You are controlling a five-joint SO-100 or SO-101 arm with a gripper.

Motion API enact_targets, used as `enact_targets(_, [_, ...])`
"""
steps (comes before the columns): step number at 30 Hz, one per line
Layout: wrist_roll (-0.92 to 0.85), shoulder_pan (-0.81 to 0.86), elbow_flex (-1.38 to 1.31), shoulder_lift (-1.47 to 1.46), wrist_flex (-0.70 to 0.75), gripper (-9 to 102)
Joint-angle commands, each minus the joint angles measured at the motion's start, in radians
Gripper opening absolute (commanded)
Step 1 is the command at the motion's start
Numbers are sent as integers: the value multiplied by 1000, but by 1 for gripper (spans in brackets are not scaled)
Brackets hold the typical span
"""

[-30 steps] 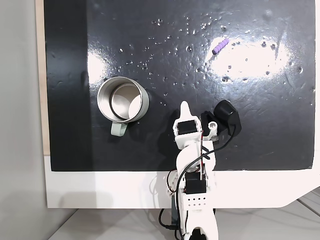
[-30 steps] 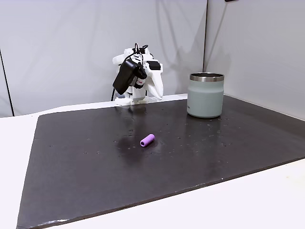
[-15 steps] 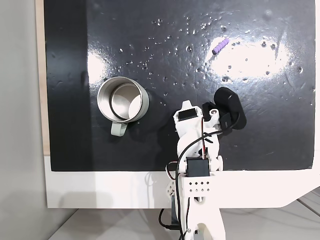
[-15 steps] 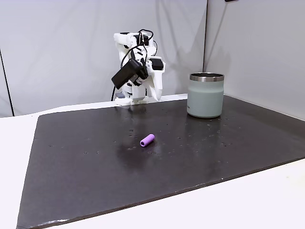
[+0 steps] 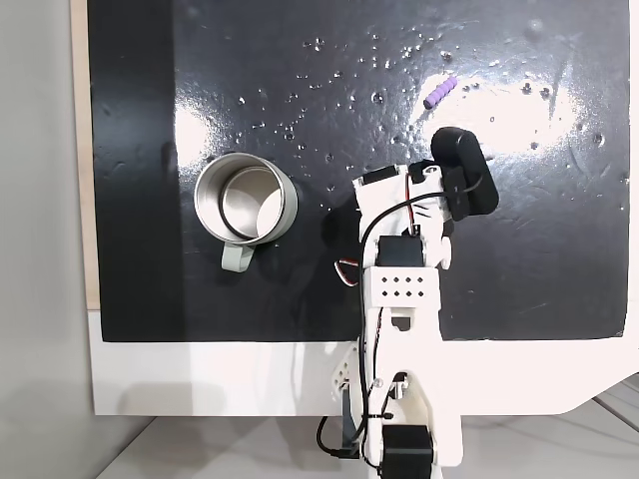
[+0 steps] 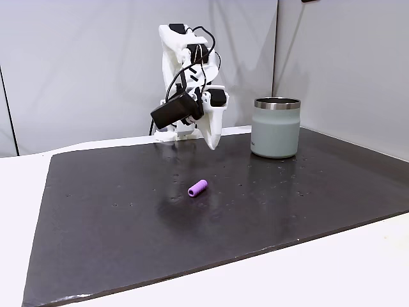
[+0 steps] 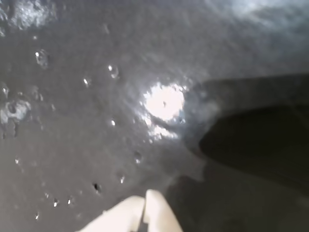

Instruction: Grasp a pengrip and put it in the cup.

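The pengrip is a small light-purple ribbed tube lying on the black mat, far right in a fixed view, and mid-mat as the pengrip in the other. The cup, a steel mug with a pale green handle, stands upright to the left; the cup is at the right in the side view. My gripper hangs tilted above the mat, behind the pengrip and well short of it. In the wrist view the gripper has its white tips together with nothing between them, over bare mat.
The black mat has small dents and glare spots. A white table border runs along the arm's base side. The black wrist camera sticks out to the right of the arm. Grey walls stand behind.
The arm has lifted and reached forward over the mat toward the pengrip. The gripper stayed shut. Pengrip and cup have not moved.
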Motion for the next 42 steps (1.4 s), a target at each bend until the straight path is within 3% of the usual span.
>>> enact_targets(1, [-15,18,-100,-78,-40,0])
enact_targets(17, [-18,40,-299,-353,-81,0])
enact_targets(32, [-137,91,-589,-462,67,1])
enact_targets(42, [-295,112,-635,-514,67,13])
